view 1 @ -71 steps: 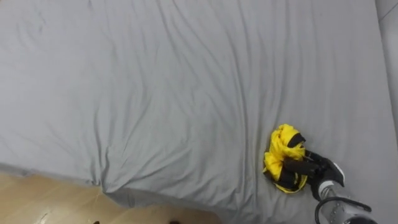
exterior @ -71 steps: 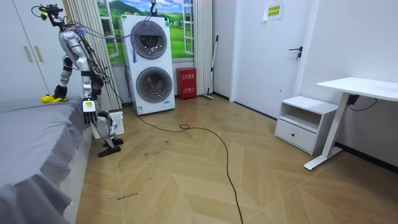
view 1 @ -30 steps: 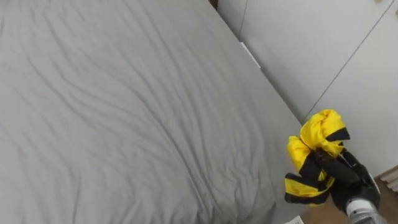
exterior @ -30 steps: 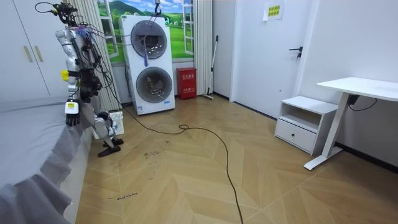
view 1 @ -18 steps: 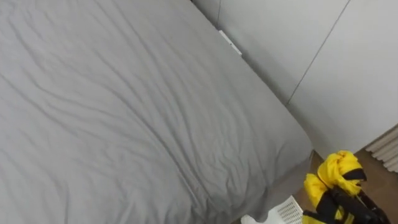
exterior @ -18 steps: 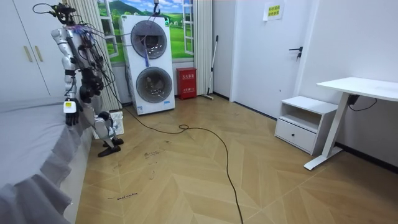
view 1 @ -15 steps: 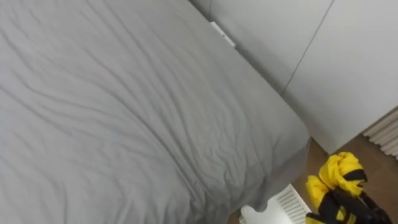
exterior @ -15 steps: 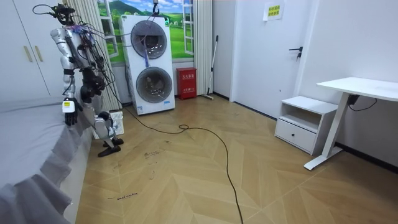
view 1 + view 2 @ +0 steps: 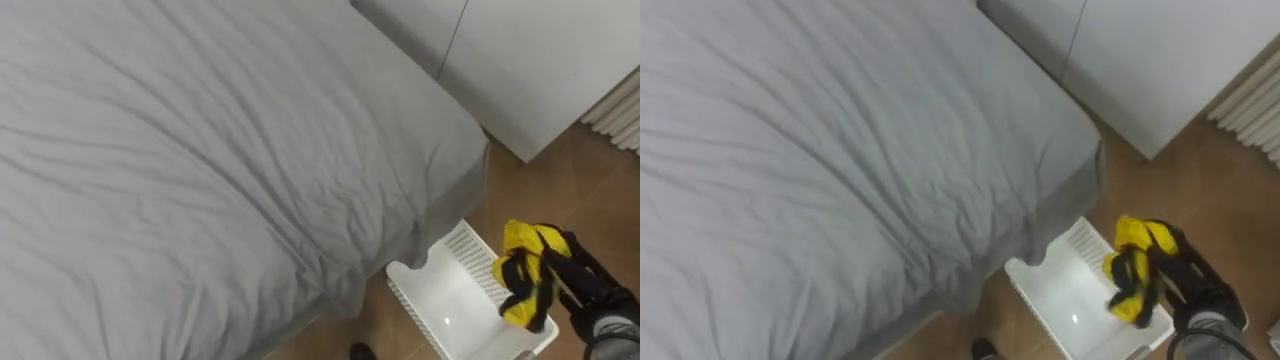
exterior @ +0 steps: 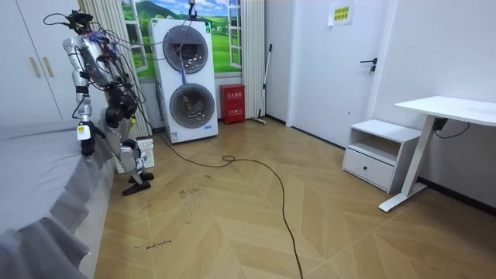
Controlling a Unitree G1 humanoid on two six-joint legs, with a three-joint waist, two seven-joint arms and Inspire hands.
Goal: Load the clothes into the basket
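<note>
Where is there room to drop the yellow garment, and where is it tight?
The white slatted plastic basket has a bare bottom between its bed-side wall and the yellow-and-black garment in the right hand. The grey bedsheet is bare throughout. Tight only at the basket's right rim, under the garment.

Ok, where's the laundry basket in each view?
Left eye view: lower right, white basket beside the grey bed's corner, right hand holding yellow clothes over it.
Right eye view: lower right of centre.
Room view: left, by the robot's legs.
Shared landmark: the bed's corner.
</note>
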